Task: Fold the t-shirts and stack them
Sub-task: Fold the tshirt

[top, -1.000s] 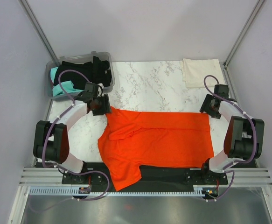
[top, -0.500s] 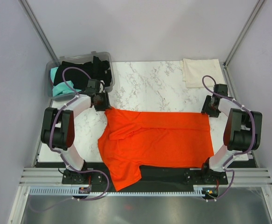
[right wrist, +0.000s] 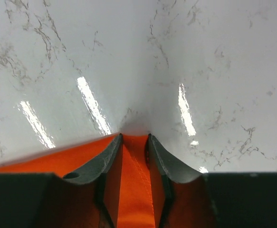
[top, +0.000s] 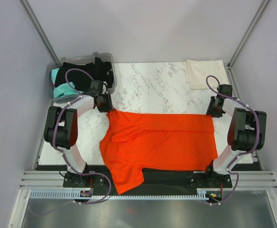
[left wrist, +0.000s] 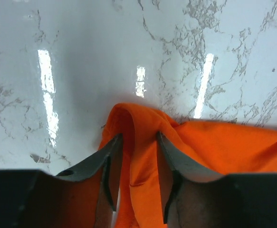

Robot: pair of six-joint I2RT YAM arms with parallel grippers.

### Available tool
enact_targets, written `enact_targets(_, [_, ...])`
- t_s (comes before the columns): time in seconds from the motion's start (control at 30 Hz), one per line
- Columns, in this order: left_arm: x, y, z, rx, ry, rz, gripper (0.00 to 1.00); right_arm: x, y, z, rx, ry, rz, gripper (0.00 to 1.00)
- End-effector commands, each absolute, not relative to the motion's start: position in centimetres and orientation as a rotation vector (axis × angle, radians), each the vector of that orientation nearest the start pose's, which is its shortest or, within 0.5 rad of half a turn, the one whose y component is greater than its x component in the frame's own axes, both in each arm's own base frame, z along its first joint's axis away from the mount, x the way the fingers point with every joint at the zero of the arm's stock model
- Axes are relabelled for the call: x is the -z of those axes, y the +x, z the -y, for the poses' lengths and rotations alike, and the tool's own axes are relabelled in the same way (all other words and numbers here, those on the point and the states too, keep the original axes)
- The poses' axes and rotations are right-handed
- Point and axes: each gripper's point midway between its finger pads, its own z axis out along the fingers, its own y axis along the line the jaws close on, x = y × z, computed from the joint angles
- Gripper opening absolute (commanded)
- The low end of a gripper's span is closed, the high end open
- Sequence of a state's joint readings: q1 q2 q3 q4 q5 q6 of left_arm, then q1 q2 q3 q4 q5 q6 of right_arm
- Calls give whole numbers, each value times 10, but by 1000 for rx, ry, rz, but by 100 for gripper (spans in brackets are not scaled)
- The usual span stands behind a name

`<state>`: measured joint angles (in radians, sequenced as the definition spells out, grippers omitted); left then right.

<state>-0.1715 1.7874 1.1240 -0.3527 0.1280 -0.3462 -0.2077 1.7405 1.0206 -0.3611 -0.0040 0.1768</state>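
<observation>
Orange t-shirt (top: pixel 162 140) spread flat on bench (top: pixel 152 85). Left gripper (left wrist: pixel 137 142) closing on bunched far-left corner, right gripper (right wrist: pixel 134 142) closing on far-right hem corner. My call: lift both evenly, keep far edge taut, fold toward near edge. Left bite looks lumpy, so slip risk.

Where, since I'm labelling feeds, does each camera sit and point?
Top: above and behind, looking down on table and orange shirt; left arm, right arm show.
Left wrist: on left arm, facing the shirt's far corner; left end effector shows.
Right wrist: on right arm, facing the other one; right end effector shows.
Shared: all see the orange shirt.
</observation>
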Motion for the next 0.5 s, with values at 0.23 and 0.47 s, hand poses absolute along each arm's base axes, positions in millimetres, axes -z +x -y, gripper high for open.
enact_targets(0.23, [-51,426,88,282,-237,-2507,2,-16,377,83,74,674,-2533,0])
enact_targets(0.47, [-54,429,80,245,-317,-2447,2,-23,403,83,31,757,-2413,0])
